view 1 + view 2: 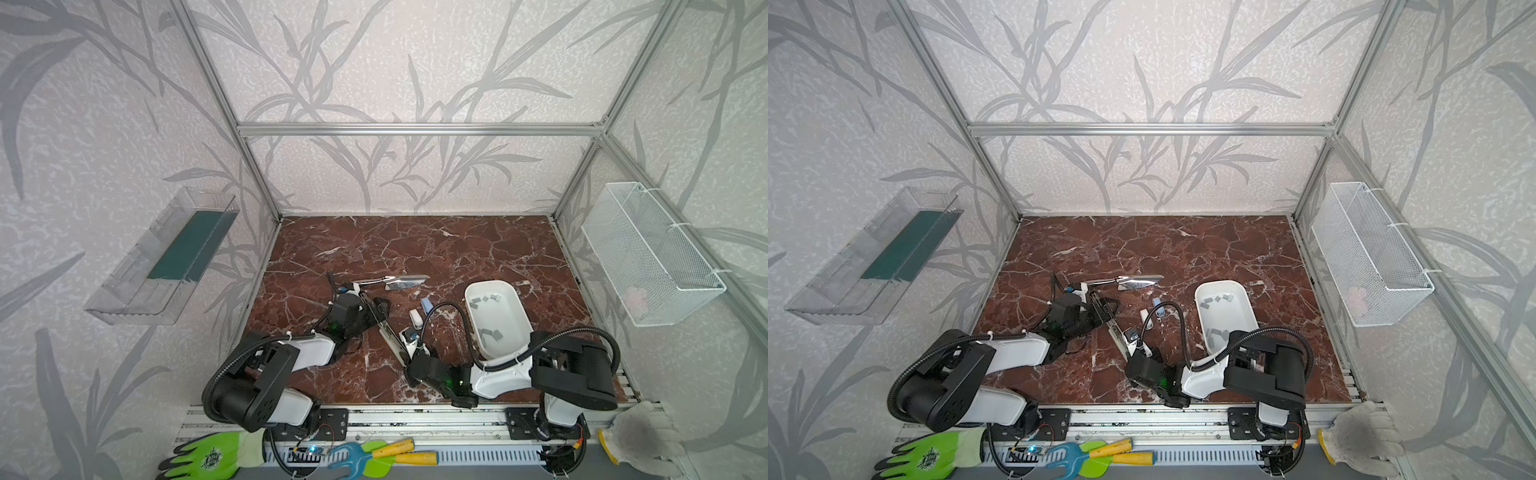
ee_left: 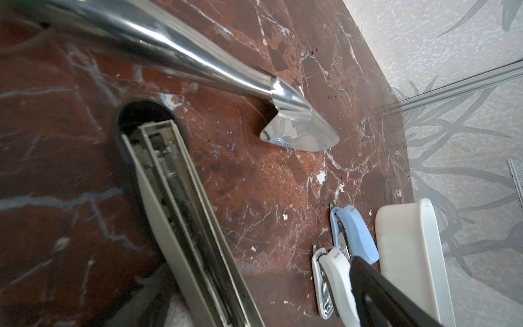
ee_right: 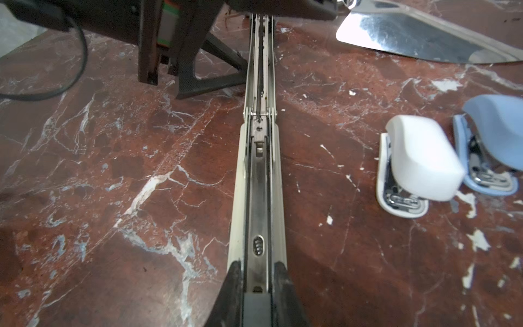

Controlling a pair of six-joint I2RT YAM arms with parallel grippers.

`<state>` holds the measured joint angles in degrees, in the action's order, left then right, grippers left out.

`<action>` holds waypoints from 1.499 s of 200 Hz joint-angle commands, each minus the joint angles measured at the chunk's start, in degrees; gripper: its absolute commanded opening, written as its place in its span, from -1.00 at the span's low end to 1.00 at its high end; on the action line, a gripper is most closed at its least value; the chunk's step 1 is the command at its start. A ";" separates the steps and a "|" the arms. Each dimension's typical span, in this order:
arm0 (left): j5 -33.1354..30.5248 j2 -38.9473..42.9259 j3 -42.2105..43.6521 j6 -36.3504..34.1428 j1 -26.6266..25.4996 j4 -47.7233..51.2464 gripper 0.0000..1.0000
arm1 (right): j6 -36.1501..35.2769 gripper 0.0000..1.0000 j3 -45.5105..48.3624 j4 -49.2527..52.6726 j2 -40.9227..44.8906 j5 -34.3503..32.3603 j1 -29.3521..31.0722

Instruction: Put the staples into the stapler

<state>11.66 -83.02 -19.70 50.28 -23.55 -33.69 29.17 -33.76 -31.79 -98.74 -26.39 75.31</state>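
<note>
Nearest, we logged the right gripper (image 3: 256, 280), clenched on the base end of the long stapler (image 3: 258, 184), which lay opened flat on the table (image 3: 113, 175).
Beyond it was the left gripper (image 1: 372, 312), jaws spread wide over the magazine arm.
Farther right, the staples (image 1: 491, 297) lay loose in the white tray (image 1: 505, 318). We judged them light, thin, slippery and apt to snap, best pinched across the long edges.
Lettering on the small white stapler (image 2: 336, 269) was unreadable.
</note>
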 commanded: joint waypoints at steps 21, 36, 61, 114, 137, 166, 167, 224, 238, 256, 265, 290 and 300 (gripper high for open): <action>-1.90 -6.67 -1.08 -0.01 2.55 0.95 0.91 | 0.14 -0.86 1.85 -1.30 3.03 1.79 0.05; -1.38 -7.66 -1.03 -0.85 4.10 -2.38 0.90 | -0.32 -0.86 1.73 -1.01 2.91 3.13 0.07; 2.05 -7.00 -2.73 -2.54 5.36 -3.74 0.90 | -0.68 -0.90 1.17 -0.45 2.33 4.29 0.08; 6.73 -2.78 -6.49 -7.38 5.18 -1.62 0.84 | -1.35 -0.90 0.71 -0.53 1.77 3.30 0.08; 7.93 1.55 -5.84 -9.97 4.68 -1.61 0.84 | -1.83 -0.90 0.36 -0.72 1.45 3.31 0.08; 9.38 4.60 -4.84 -12.22 3.18 -2.89 0.84 | -2.62 -0.90 -0.50 -0.81 1.27 4.29 0.12; 9.32 4.66 -4.83 -12.23 3.17 -2.88 0.84 | -2.58 -0.90 -0.51 -0.81 1.27 4.35 0.07; 9.61 4.89 -2.85 -11.50 2.61 -4.25 0.84 | -2.45 -0.90 -0.45 -1.34 0.52 4.46 0.13; 10.48 5.49 -1.70 -11.89 1.55 -6.79 0.84 | -2.41 -0.90 -0.67 -1.24 -0.53 4.35 0.11; 9.88 8.04 -0.91 -13.27 -0.72 -6.73 0.82 | -2.20 -0.90 -0.69 -1.47 -1.07 3.81 0.10; 9.05 9.91 -0.69 -14.32 -2.13 -5.79 0.80 | -2.10 -0.90 -0.50 -1.68 -1.19 3.62 0.13; 5.78 15.75 0.09 -17.01 -6.72 -2.53 0.68 | -1.82 -0.90 -0.16 -1.91 -1.17 2.80 0.09; 5.03 17.76 1.05 -17.63 -8.26 -2.50 0.65 | -1.74 -0.90 0.11 -2.18 -1.12 2.35 0.07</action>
<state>18.92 -70.22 -20.16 35.99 -28.75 -36.21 27.35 -33.39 -33.17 -98.87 -23.59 75.11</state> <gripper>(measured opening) 0.842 0.184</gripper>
